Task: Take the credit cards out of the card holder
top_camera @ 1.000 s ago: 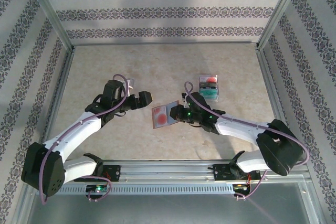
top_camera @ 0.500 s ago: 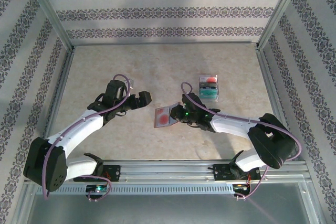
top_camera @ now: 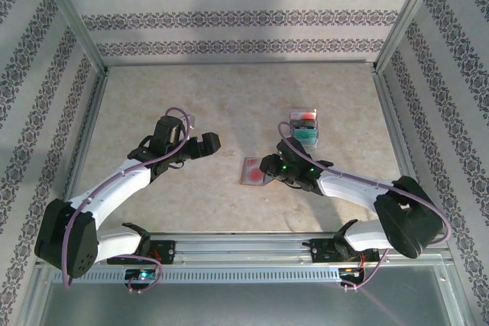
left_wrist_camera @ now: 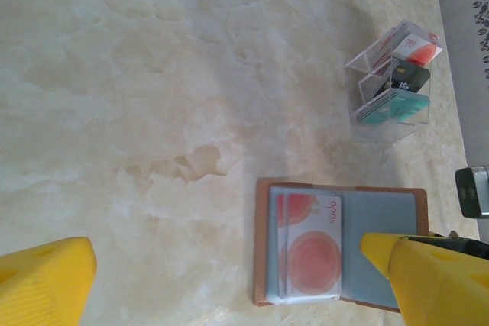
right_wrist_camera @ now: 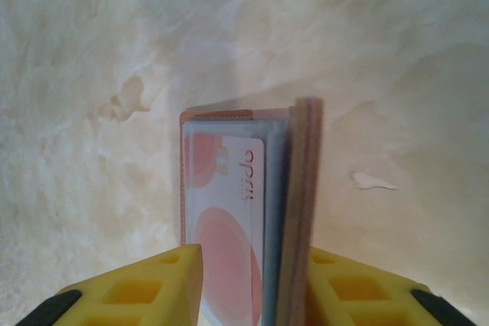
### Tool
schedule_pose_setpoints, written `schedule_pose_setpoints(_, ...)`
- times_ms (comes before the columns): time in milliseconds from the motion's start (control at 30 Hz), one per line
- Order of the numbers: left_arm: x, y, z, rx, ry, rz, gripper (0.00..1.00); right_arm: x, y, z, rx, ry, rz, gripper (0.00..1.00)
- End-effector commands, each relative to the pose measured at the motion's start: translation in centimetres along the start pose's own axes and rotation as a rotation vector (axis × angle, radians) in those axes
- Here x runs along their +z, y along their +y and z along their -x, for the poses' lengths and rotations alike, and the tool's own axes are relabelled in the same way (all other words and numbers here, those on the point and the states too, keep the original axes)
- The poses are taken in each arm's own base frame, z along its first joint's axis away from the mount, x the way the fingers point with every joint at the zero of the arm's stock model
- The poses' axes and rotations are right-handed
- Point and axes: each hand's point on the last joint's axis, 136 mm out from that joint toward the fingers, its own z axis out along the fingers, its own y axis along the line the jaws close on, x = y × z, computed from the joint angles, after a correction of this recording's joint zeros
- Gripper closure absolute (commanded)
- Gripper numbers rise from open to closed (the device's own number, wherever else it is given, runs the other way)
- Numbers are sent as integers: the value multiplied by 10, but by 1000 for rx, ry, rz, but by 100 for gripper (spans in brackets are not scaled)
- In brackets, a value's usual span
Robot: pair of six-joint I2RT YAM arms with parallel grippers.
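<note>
My R gripper (top_camera: 267,167) is partly open around the card holder's flap, centre of top view; orange-red card (right_wrist_camera: 229,219) sits in its pocket; L gripper (top_camera: 212,143) spread wide, empty, left of centre.

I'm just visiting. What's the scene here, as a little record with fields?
card holder: brown, open, on the table
card: red-and-white, in one pocket
right end effector: fingers partly open around the card holder's flap
left end effector: open, empty, apart from it
clear box: beyond the card holder, holding other cards
</note>
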Motion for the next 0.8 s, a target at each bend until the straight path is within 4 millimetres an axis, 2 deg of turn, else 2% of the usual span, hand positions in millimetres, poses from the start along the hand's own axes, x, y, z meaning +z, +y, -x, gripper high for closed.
schedule_pose_setpoints(0,-6,0,9,28,-45,2,4,-9,-16,4,-6,-34,-49,53)
schedule_pose_setpoints(33,-7,0,9,30,-44,1,5,-12,-18,6,-6,-41,-57,47)
schedule_pose_setpoints(133,-5,1,7,30,-37,4,7,-20,-25,9,-9,-60,-84,39)
schedule_pose_setpoints(300,-5,1,5,27,-35,-4,9,-27,-36,13,-1,-79,-113,39)
schedule_pose_setpoints(367,-5,1,6,26,-39,-4,9,-27,-38,12,1,-75,-111,46)
schedule_pose_setpoints(500,-5,0,5,26,-35,-9,9,-26,-39,11,-1,-70,-113,53)
schedule_pose_setpoints(600,-3,1,3,22,-30,-8,9,-23,-40,11,-5,-63,-114,65)
schedule_pose_setpoints(767,-3,0,4,22,-32,-15,10,-14,-21,10,-46,-42,-16,87)
